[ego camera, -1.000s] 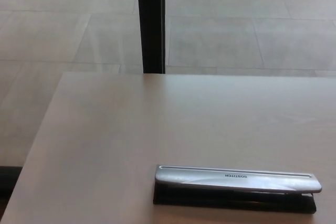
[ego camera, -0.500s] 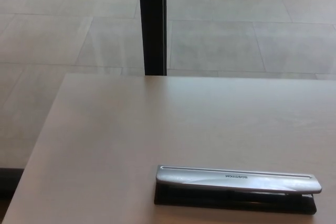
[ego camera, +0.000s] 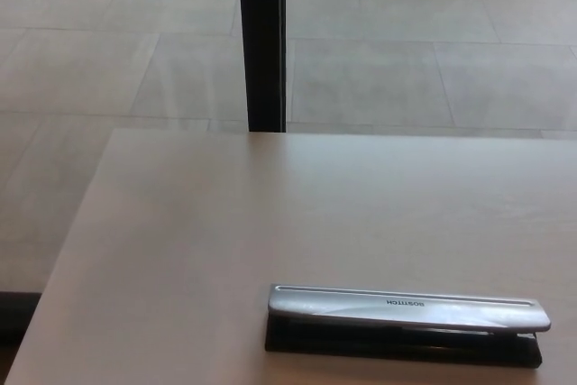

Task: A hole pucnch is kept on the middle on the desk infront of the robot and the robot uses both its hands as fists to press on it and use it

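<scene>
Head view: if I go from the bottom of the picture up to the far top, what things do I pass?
Hole punch → bare desk top → black post standing behind the desk's far edge, with grey tiled floor around it.

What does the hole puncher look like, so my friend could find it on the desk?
Start at the big pale desk that fills the lower part of the head view, then look along its near edge, a bit right of the middle. The hole punch lies flat there: a long silver lever bar with a small printed brand name, over a black base. It is the only thing on the desk.
</scene>
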### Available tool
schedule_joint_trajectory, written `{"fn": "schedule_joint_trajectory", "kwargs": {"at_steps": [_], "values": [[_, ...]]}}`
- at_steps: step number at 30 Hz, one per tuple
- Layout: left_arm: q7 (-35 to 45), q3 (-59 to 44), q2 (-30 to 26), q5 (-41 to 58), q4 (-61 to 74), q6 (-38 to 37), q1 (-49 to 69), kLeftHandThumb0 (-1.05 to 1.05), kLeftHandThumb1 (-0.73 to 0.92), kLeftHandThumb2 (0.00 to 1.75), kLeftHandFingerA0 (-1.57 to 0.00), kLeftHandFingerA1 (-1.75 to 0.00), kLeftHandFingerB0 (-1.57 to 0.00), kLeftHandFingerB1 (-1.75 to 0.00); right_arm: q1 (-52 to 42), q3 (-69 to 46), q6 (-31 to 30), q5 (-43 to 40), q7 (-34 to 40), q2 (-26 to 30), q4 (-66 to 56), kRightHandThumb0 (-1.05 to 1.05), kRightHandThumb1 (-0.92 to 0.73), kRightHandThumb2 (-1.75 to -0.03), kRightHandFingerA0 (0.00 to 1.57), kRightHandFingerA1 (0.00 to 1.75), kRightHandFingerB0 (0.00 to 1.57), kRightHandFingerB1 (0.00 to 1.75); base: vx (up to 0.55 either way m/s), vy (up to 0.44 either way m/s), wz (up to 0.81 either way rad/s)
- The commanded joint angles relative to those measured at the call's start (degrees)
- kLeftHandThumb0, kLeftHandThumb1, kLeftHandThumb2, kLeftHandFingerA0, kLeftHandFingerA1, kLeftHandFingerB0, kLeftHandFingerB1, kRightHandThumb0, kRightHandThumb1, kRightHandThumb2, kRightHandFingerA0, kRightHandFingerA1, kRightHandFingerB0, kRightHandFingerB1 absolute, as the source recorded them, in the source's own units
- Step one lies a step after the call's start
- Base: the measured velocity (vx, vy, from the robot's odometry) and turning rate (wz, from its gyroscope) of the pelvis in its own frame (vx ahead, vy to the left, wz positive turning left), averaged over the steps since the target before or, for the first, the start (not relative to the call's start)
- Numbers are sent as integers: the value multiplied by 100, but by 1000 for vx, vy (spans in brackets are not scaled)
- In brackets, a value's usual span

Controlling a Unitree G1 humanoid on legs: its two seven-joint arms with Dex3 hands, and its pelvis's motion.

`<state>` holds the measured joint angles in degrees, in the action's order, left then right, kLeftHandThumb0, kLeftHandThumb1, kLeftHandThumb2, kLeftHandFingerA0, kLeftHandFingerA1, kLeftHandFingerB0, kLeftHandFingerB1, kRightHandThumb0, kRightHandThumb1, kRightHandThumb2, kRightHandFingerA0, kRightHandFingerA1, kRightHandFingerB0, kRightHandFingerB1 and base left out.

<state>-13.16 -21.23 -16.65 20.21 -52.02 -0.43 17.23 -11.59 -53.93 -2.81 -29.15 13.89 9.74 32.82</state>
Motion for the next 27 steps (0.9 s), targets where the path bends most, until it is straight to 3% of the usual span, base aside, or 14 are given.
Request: {"fn": "schedule_joint_trajectory", "kwargs": {"at_steps": [1,3,8,9,12,15,19,20,21,22,23,24,26,27], "values": [[851,268,-377,-405,-32,-43,138,-43,28,72,-113,-104,-87,-73,-190,508,-694,218,98,96,-102,-31,-45,-66,71,81,69,69,0,0,0],[974,308,-436,-426,-213,-62,55,-37,37,51,-110,-107,-90,-65,-113,565,-623,213,44,235,200,-36,-49,-65,70,74,68,67,0,0,0],[1177,291,-513,-416,-465,-111,-63,-37,38,52,-111,-103,-91,-67,28,598,-383,131,18,321,608,-37,-53,-66,67,74,65,66,0,0,0],[1189,284,-516,-407,-347,-27,-22,-36,38,52,-107,-102,-88,-64,16,652,-326,161,-28,309,624,-34,-34,-87,78,83,55,70,0,0,0],[1199,289,-516,-465,-200,65,37,-45,28,70,-109,-110,-87,-73,-57,795,-223,288,-38,271,584,-27,-39,-67,85,77,61,63,0,0,0],[1269,186,-506,-418,-281,109,-2,-33,37,51,-109,-105,-86,-66,-195,1084,-151,491,-163,263,500,-18,-25,-84,125,123,54,70,0,0,0],[1290,136,-546,-467,-603,39,-175,-35,38,52,-107,-107,-86,-66,-138,1276,-46,581,-175,333,724,-17,-41,-61,107,135,64,55,0,0,0],[1301,129,-552,-469,-616,33,-192,-46,28,72,-107,-107,-85,-76,-145,1290,-33,578,-195,325,724,-19,-41,-63,110,133,64,56,0,0,0],[1337,130,-565,-484,-572,68,-196,-37,37,52,-107,-108,-86,-68,-214,1363,40,577,-330,273,672,-20,-40,-65,112,134,63,58,0,0,0],[1353,146,-565,-506,-515,82,-175,-43,27,72,-111,-110,-85,-76,-270,1391,18,557,-371,223,563,-23,-40,-66,111,148,62,62,0,0,0],[1352,113,-558,-497,-568,45,-196,-43,27,70,-108,-109,-85,-76,-374,1463,-19,575,-371,166,361,-23,-40,-67,114,145,61,62,0,0,0],[1348,108,-552,-498,-518,61,-170,-35,40,52,-105,-103,-86,-65,-425,1498,-72,580,-351,135,229,-23,-40,-66,102,104,60,61,0,0,0],[1351,111,-541,-521,-400,106,-100,-35,40,52,-105,-103,-86,-65,-477,1528,-159,557,-309,112,91,-23,-40,-66,102,104,60,61,0,0,0],[1344,151,-542,-580,-411,84,-84,-38,41,52,-104,-98,-87,-64,-433,1513,-136,541,-316,156,219,-22,-42,-64,84,77,59,60,0,0,0]]}}
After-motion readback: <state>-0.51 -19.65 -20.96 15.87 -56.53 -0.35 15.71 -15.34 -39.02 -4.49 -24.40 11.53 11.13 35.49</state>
